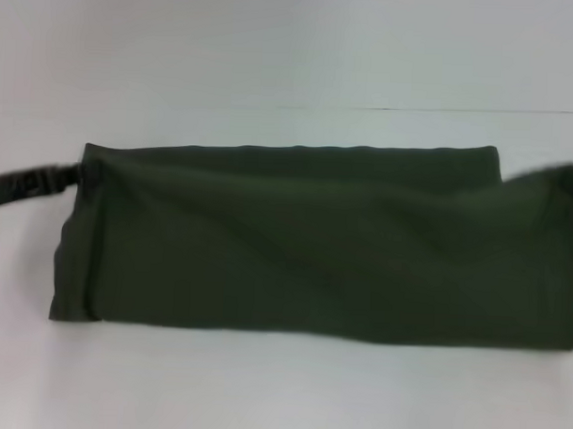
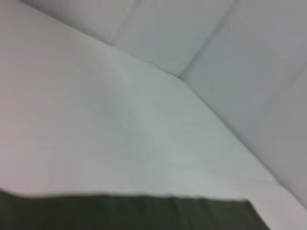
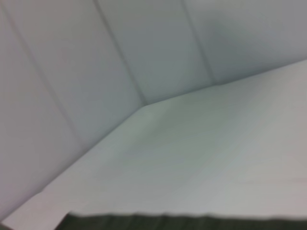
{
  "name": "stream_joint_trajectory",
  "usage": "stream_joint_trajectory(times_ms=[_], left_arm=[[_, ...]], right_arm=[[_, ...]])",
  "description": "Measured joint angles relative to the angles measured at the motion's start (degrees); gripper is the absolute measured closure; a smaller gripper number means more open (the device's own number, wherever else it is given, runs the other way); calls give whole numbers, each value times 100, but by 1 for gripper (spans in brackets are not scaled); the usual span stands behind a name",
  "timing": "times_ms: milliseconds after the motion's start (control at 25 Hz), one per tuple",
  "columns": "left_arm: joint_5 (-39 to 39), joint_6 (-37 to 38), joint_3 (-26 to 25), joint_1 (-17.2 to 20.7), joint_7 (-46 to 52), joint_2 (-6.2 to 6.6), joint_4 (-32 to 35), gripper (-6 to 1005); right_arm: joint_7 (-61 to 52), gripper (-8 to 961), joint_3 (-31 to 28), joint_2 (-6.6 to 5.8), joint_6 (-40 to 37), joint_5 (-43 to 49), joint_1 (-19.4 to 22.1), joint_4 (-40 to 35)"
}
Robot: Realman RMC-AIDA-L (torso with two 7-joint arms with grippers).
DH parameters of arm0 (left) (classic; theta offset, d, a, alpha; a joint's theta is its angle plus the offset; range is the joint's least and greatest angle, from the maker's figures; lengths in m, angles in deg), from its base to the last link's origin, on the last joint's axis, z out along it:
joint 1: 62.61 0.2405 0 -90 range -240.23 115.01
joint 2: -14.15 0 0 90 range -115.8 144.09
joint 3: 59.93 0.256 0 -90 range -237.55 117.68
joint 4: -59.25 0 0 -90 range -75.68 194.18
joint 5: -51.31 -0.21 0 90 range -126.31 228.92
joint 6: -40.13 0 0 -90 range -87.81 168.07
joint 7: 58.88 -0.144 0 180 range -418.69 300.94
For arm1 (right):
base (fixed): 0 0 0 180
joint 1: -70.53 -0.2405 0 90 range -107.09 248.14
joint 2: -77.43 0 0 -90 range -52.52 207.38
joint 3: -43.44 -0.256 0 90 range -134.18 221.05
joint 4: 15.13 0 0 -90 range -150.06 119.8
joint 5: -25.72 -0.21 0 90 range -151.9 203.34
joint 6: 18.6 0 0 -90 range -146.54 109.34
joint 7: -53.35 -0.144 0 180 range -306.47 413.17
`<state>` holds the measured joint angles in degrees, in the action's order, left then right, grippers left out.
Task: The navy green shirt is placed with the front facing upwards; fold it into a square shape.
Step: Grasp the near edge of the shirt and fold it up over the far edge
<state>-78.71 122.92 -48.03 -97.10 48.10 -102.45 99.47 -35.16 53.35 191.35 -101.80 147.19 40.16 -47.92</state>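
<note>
Navy green shirt [image 1: 314, 244] lies folded into a long band across the white table [image 1: 274, 45], its plain olive side up. At the shirt's far left corner sits the left gripper [image 1: 76, 176], at its far right corner the right gripper [image 1: 561, 179]; each seems to pinch the cloth, though blur prevents telling. Both wrist views show only the shirt's edge.

No legible text or label anywhere on the shirt [image 1: 314, 244]
</note>
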Motion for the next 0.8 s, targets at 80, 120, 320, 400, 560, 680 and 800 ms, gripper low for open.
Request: stream_joint_trajectory(times_ms=[80,120,320,400,560,680,800], left_arm=[[1,-493,15,-175,1,5,-126,963],[2,-733,22,-252,-1,5,-188,963],[131,-1712,28,-542,-121,-38,-465,962],[280,-2032,52,-625,-254,-66,-588,962],[539,-2582,233,-756,-489,-126,-758,963],[672,-2893,375,-833,-663,-202,-784,963],[775,-3260,582,-924,-803,-284,-784,962]], right_arm=[[4,922,19,13,502,-36,-233,88],[20,922,31,20,768,-54,-346,152],[148,920,154,45,1781,-91,-761,493],[215,919,247,81,2200,-93,-900,620],[363,918,362,163,2845,-94,-1101,803],[516,917,363,227,3237,-118,-1196,916],[672,916,379,255,3521,-261,-1234,1016]])
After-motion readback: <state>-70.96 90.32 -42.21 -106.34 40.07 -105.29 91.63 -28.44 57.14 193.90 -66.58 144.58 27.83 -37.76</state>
